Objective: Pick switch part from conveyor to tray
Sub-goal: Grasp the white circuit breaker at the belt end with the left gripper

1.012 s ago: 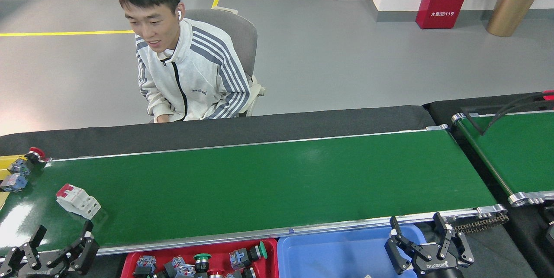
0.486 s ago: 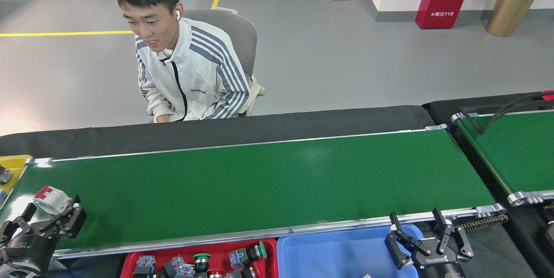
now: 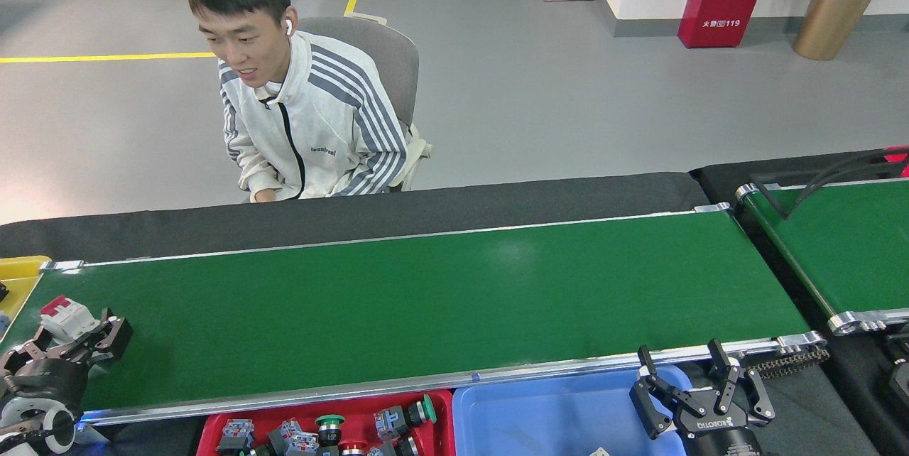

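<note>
White-and-red part: the switch part sits at the far-left end of the conveyor; a second ago it lay further right on the belt, so it has ridden leftward toward the roller end.
Left claw: the left claw has come in from below the near rail and now brackets the part, one finger to its right and the other low on its left; a second ago it hung outside the belt with nothing between its fingers.
Left claw state: fingers closed on the part.
Right claw: the right claw holds its fingers spread, empty, over the near-right corner of the blue tray, having stayed still.
Trays: the red tray, near and left of the blue one, already holds several push-button parts; a yellow tray shows at the left edge beyond the belt end.
Person: a person sits behind the black surface, well apart from the part.
Meaning: the reach looks finished and the grasp is the step in hand; closing had to come soon, since the part is near the belt's end.
</note>
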Motion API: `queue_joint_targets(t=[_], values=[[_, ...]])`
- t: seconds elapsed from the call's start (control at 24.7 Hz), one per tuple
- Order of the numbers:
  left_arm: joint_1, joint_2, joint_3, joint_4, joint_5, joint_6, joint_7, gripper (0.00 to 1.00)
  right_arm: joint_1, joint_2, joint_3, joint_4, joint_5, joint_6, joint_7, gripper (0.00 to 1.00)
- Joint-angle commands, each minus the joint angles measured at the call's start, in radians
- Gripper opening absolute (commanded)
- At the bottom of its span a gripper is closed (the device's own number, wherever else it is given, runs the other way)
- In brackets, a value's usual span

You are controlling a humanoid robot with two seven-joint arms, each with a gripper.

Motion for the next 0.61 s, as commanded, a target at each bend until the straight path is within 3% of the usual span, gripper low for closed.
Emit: queue_joint_targets(t=[0.0, 0.28, 0.57], values=[[0.002, -0.004, -0.010, -0.032, 0.001, -0.023, 0.014, 0.06, -0.004, -0.005, -0.001, -0.010, 0.002, 0.000, -0.005, 1.00], [0.107, -0.058, -0.038, -0.262, 0.007, -0.082, 0.022, 0.05, -0.005, -0.004, -0.004, -0.010, 0.002, 0.002, -0.005, 1.00], [0.294, -0.161, -0.107, -0.660, 0.059, -0.303, 0.008, 0.07, -0.004, -0.004, -0.013, -0.007, 0.000, 0.003, -0.005, 1.00]])
